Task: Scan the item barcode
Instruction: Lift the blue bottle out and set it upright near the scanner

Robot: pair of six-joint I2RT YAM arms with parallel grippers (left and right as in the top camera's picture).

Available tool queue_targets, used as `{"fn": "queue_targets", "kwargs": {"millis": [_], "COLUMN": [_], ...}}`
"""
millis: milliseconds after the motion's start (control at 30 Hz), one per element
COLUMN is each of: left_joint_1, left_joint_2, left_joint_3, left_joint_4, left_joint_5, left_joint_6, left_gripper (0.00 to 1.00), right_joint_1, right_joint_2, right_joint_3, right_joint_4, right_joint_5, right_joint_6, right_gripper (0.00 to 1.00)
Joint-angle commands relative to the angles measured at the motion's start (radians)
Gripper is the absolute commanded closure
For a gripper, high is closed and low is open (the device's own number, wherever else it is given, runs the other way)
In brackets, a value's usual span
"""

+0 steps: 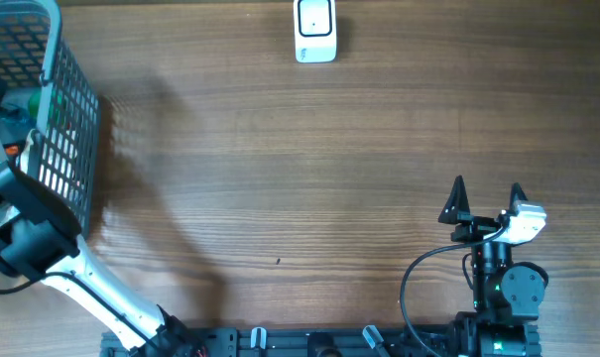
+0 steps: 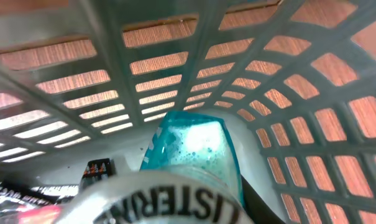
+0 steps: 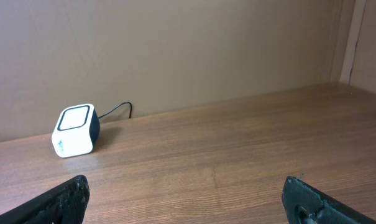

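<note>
Standing at the far left of the wooden table [image 1: 280,169], a grey mesh basket [image 1: 69,129] receives the left arm [image 1: 27,233], which reaches over its rim. The left gripper is down inside the basket; its fingers grip the mouthwash bottle. The mouthwash bottle [image 2: 194,152], filled with teal liquid, is held inside the basket directly in front of the left wrist camera. The white barcode scanner [image 1: 315,30] sits at the far centre edge, well apart from the basket. The right gripper [image 1: 488,190] rests at lower right, fingers spread wide and empty.
</note>
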Motion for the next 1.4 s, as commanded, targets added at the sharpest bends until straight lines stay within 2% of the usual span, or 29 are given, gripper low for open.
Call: {"fn": "queue_targets", "kwargs": {"millis": [0,200,400,667,867,1033,1367], "left_joint_1": [0.003,0.003,0.003,-0.001,-0.036,-0.12,-0.437], "left_joint_2": [-0.133,-0.229,-0.362,-0.536,-0.62,-0.636,-0.633], "left_joint_3": [0.01,0.01,0.01,0.01,0.01,0.01,0.01], "left_joint_4": [0.0,-0.042,-0.106,-0.154,-0.165,-0.177,-0.248], "left_joint_5": [-0.013,-0.009,0.044,0.241,0.432,0.55,0.531], "left_joint_6": [0.008,0.008,0.007,0.003,-0.034,-0.056,-0.047], "left_gripper": [0.87,0.86,0.82,0.76,0.76,0.76,0.75], "right_joint_1": [0.003,0.003,0.003,0.003,0.003,0.003,0.003], "right_joint_2": [-0.004,-0.004,-0.004,-0.004,-0.004,-0.004,-0.004], "right_joint_3": [-0.001,-0.001,-0.001,-0.001,-0.001,-0.001,-0.001], "right_joint_4": [0.003,0.003,0.003,0.003,0.003,0.003,0.003], "right_joint_5": [-0.017,-0.016,-0.016,-0.016,-0.017,-0.016,-0.016], "right_joint_6": [-0.02,-0.019,-0.019,-0.019,-0.019,-0.019,-0.019], "right_gripper": [0.0,0.0,0.0,0.0,0.0,0.0,0.0]}}
